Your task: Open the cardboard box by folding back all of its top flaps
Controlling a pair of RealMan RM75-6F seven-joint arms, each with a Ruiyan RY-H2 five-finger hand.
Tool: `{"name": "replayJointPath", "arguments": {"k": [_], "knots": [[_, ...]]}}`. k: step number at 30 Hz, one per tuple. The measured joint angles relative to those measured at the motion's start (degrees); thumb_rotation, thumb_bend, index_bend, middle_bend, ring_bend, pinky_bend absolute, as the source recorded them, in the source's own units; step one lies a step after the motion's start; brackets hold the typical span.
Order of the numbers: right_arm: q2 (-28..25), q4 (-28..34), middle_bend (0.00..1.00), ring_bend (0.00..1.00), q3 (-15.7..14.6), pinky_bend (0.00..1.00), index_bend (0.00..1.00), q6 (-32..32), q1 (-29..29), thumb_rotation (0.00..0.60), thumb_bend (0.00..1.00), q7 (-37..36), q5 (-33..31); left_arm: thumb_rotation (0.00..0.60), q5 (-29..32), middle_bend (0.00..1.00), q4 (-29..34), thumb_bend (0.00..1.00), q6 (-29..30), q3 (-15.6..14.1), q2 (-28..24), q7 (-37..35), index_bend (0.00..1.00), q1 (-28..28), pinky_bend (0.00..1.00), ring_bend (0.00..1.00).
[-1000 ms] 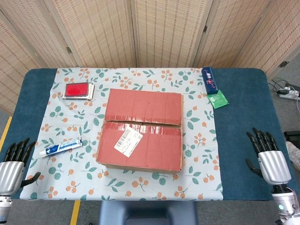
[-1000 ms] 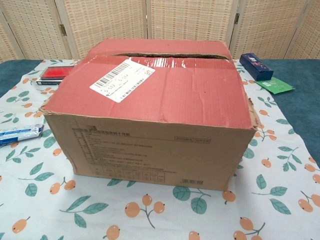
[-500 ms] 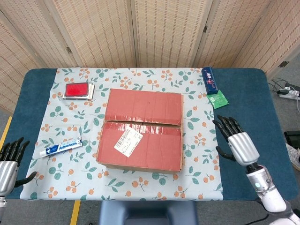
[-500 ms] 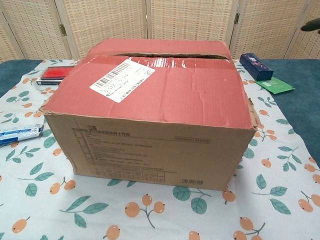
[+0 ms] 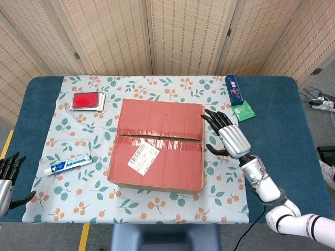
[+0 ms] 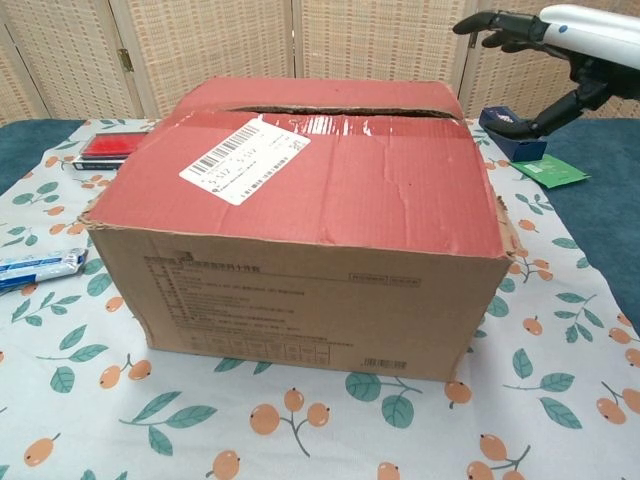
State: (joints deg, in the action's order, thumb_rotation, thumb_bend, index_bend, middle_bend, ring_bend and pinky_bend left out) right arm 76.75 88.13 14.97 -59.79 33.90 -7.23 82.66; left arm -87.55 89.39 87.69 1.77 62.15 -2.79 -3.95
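At the middle of the floral tablecloth (image 5: pixel 68 188) sits the cardboard box (image 5: pixel 158 146), its two red top flaps lying flat and meeting along a taped seam that runs across the lid. The chest view shows a narrow dark gap along that seam toward the far side. A white shipping label (image 5: pixel 143 157) is stuck on the near flap, toward the box's left side.

Just beside the box's right edge, level with the seam, the right hand (image 5: pixel 229 137) hovers with its fingers spread apart and holding nothing; the fingertips reach toward the far flap's right corner, and whether any of them touch the cardboard cannot be told. In the chest view that hand (image 6: pixel 545 40) sits above the box's far right corner, thumb hanging down.

Well apart from the box, off its near left side beyond the cloth, the left hand (image 5: pixel 7 175) shows only partly at the picture's edge, fingers apart and empty.

Left of the box lies a toothpaste tube (image 5: pixel 68 164); beyond its far left corner rests a red case (image 5: pixel 86 100). Past the box's far right corner lie a dark blue carton (image 5: pixel 234 89) and, touching its near end, a green packet (image 5: pixel 242 111).
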Motion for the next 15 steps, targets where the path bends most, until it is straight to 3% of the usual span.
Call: {"name": "replayJointPath", "arguments": {"k": [15], "knots": [[7.5,-9.1,0.0,0.0,0.9,0.0,0.0,1.8,5.2,0.6,0.39,1.0,-3.2,0.6,0.8,0.0,-0.4,0.23,1.6,0.7,0.1,0.3,0.0,0.9,0.0,0.0]]}}
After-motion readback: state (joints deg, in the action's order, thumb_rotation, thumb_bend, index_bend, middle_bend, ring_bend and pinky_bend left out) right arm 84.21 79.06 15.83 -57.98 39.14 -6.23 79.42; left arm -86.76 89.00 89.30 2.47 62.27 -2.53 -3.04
